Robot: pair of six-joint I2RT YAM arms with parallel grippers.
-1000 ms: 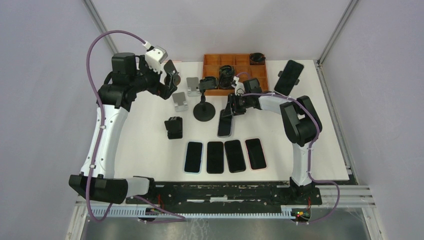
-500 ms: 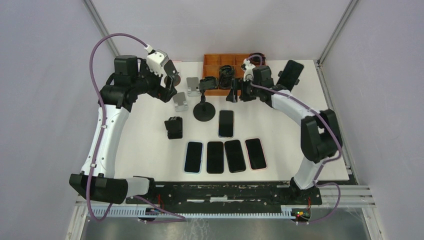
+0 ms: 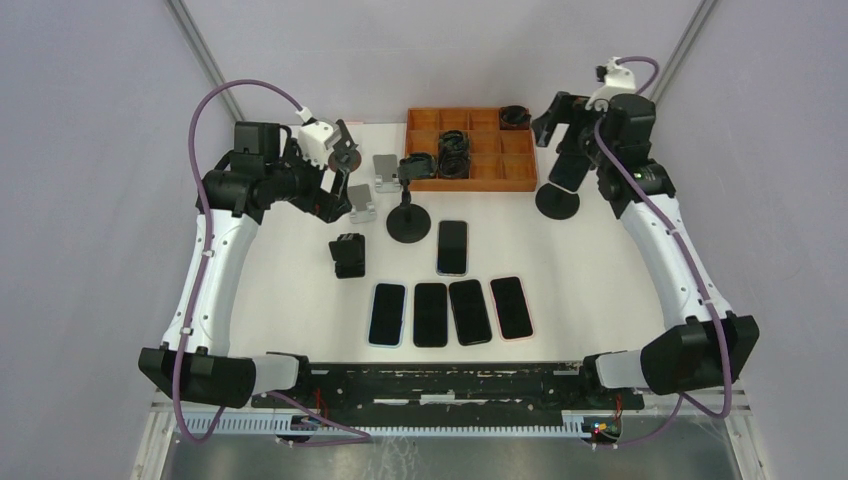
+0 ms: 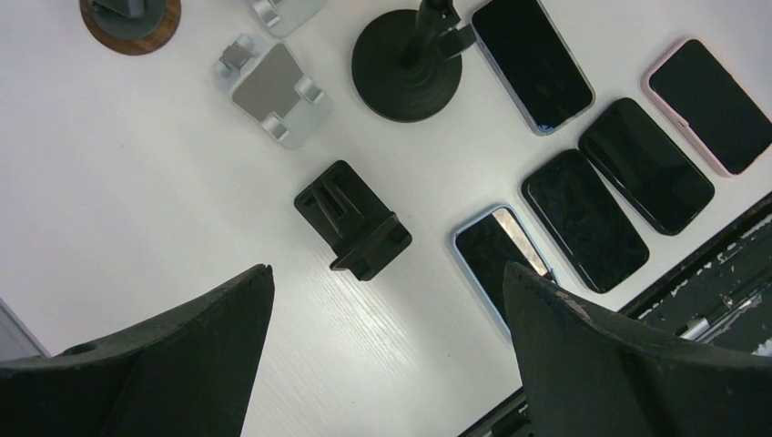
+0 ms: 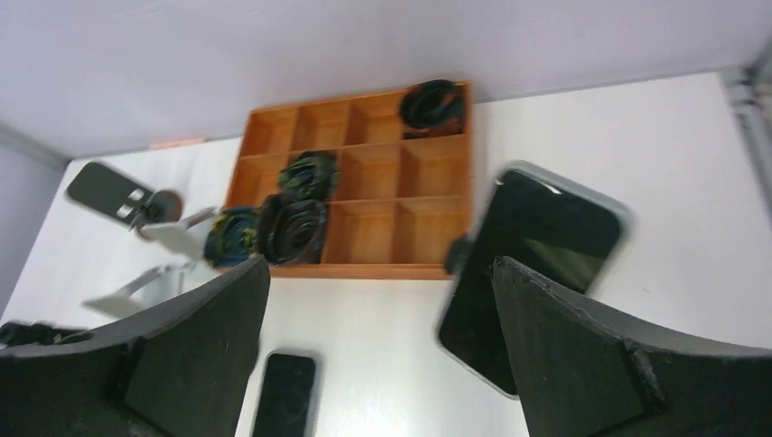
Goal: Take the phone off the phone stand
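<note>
The right claw [image 5: 378, 269] gapes wide and empty, seemingly because the phone [image 5: 528, 264], propped on its stand [image 3: 557, 203] just ahead, awaits gripping.

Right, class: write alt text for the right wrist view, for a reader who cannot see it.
A phone, propped up, stands ahead of the right gripper's open fingers; left of it, an orange tray holds coiled cables.
</note>
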